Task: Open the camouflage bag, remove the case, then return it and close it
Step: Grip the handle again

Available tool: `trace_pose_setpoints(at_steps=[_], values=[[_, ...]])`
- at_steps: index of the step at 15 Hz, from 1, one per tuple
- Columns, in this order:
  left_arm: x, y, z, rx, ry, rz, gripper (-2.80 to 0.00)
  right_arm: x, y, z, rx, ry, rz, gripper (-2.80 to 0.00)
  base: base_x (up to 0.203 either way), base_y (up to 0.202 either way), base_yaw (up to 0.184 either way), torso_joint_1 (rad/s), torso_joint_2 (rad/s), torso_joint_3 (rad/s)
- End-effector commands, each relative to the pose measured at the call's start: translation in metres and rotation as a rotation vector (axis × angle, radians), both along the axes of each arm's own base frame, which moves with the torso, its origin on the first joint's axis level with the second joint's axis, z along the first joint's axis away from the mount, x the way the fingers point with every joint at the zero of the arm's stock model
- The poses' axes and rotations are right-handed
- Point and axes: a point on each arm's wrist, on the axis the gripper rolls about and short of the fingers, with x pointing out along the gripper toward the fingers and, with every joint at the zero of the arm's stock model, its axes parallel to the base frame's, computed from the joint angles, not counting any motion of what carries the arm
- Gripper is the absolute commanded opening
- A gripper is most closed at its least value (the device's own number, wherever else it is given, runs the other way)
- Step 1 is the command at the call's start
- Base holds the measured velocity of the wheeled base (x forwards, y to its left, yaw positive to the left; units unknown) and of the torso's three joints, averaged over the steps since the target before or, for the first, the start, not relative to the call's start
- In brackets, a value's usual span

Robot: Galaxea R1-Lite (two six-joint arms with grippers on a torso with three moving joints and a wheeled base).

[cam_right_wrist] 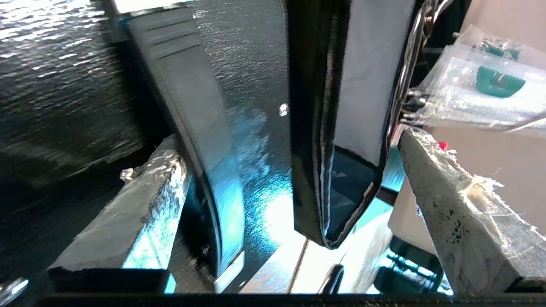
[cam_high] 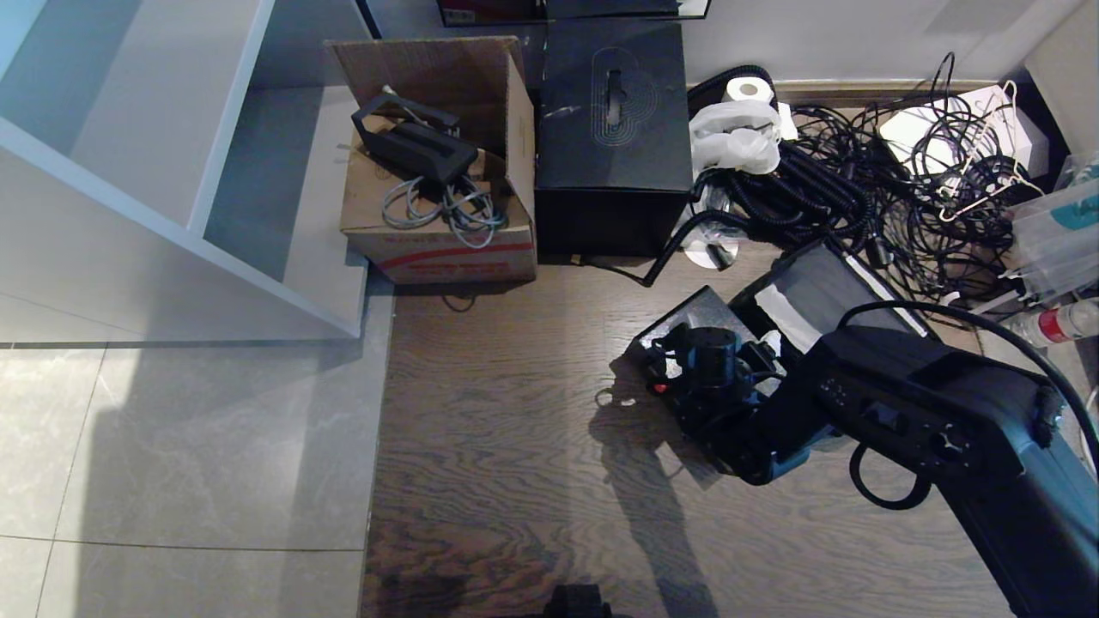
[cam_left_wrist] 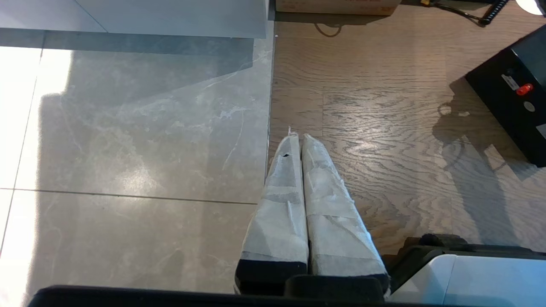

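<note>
Case (cam_high: 697, 311) beside black box (cam_high: 611, 129), cables (cam_high: 867, 193).

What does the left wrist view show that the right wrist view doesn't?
Only the left wrist view: the left gripper shut, hanging over the seam between grey tile floor and wood floor, and the case's side with its small red latch, seen from a distance.

Only the right wrist view: the right gripper open, its fingers spread either side of the case and the bag's grey-lined flap; clear plastic packets beyond.

Both: the speckled black case, standing on the wood floor.
</note>
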Motion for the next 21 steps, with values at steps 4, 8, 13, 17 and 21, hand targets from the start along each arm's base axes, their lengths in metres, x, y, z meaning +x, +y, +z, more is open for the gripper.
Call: trace_pose_setpoints(at_steps=[4,8,13,17,21], values=[[0.0,0.0,0.0,0.0,-0.001,0.001,-2.8,0.013,-0.033,0.001,-0.012,-0.007,-0.13,0.0,0.0,0.0,0.0,0.0,0.0,0.0],[0.0,0.0,0.0,0.0,-0.001,0.001,-2.8,0.019,-0.037,-0.009,-0.008,-0.015,-0.157,0.0,0.0,0.0,0.0,0.0,0.0,0.0],[0.0,0.0,0.0,0.0,-0.001,0.001,-2.8,0.021,-0.036,-0.026,-0.02,0.009,-0.166,0.0,0.0,0.0,0.0,0.0,0.0,0.0],[0.0,0.0,0.0,0.0,-0.001,0.001,-2.8,0.021,-0.036,-0.043,-0.027,0.029,-0.163,-2.8,0.0,0.0,0.0,0.0,0.0,0.0],[0.0,0.0,0.0,0.0,-0.001,0.001,-2.8,0.023,-0.031,-0.05,-0.03,0.015,-0.15,-2.8,0.0,0.0,0.0,0.0,0.0,0.0]])
